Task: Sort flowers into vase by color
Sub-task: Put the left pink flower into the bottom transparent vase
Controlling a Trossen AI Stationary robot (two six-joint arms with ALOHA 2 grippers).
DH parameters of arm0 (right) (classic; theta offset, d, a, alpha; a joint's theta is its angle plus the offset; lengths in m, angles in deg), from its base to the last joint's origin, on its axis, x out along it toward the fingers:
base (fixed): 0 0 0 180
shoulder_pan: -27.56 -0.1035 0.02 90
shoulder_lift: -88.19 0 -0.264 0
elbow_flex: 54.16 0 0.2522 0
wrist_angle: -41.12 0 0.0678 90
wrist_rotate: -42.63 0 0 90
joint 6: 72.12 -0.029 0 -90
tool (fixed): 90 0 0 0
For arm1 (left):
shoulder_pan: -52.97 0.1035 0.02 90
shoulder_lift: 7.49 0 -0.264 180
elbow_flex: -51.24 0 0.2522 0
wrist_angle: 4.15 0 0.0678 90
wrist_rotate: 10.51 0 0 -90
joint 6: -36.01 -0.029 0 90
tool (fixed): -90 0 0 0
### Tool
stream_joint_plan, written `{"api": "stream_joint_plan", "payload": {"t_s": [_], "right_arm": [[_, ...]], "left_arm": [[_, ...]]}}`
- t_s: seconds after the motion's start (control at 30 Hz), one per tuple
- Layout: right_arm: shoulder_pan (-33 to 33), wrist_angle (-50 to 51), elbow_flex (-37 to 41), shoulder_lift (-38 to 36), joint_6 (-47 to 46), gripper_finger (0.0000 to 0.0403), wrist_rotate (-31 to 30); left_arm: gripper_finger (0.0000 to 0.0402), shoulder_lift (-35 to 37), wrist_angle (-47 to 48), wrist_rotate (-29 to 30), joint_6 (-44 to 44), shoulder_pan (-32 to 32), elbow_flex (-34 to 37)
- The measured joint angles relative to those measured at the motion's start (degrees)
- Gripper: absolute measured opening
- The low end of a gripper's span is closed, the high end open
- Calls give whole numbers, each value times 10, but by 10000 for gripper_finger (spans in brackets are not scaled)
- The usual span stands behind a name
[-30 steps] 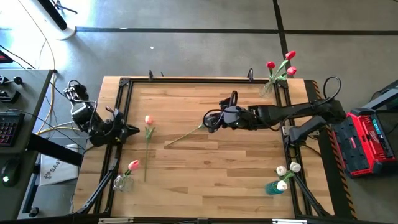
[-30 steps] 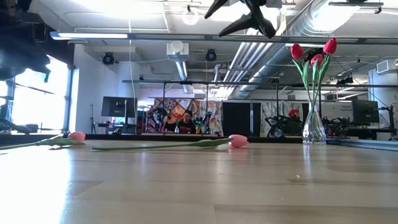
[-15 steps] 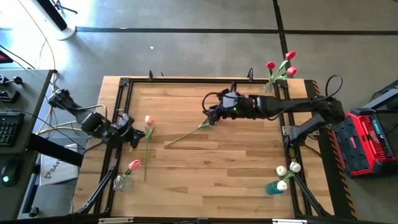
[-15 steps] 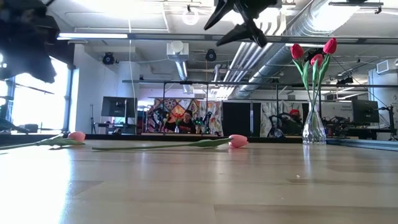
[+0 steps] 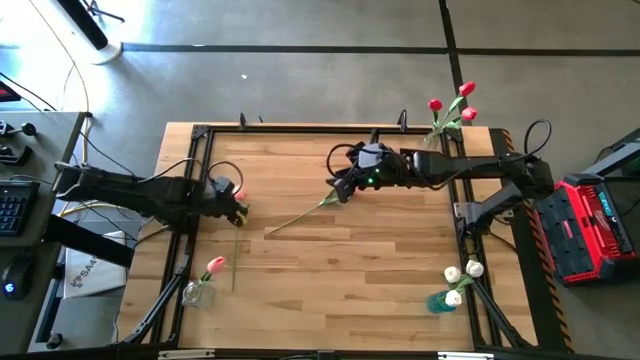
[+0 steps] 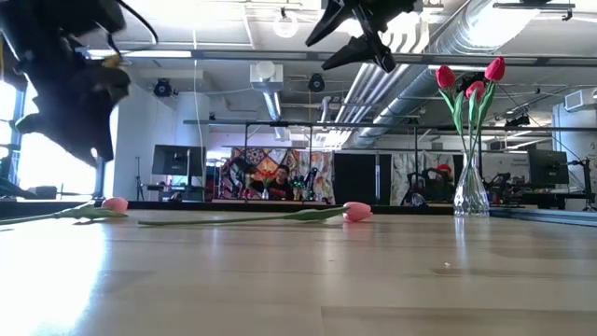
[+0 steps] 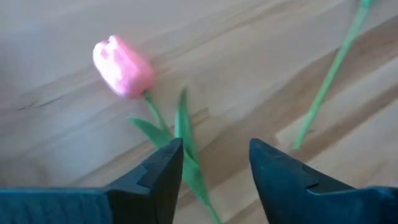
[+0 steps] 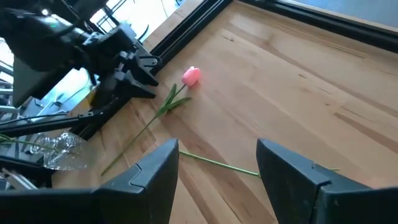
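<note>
Our left gripper (image 7: pixel 211 171) hangs over the pink tulip (image 7: pixel 122 66) at nine o'clock on the surface (image 5: pixel 380 260), jaws wide to straddle its stem; our right gripper (image 5: pixel 340 187) waits wide-jawed, empty, near centre.

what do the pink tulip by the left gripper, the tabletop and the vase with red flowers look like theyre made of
Pink tulip with green stem: likely fabric or plastic; the head looks matte and uniformly pink, the leaves flat and stiff. Light wooden tabletop: planks with visible grain and seams, a slight satin sheen. Clear vase holding red tulips: probably glass; the room shows through it, though clear plastic can't be ruled out.
</note>
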Motion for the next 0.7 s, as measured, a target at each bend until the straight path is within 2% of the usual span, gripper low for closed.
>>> {"api": "stream_joint_plan", "payload": {"t_s": [0.13, 0.3, 0.53, 0.7], "right_arm": [[9, 0, 0, 0, 1, 204, 10], [15, 10, 0, 0, 21, 204, 18], [18, 13, 0, 0, 41, 204, 29], [18, 15, 0, 0, 45, 204, 34]], "left_arm": [[192, -44, 2, -41, -15, 48, 0], [195, -106, 1, -59, -15, 82, 0], [193, -197, -14, -63, -39, 111, 0], [174, -242, -58, -85, -25, 127, 0]]}}
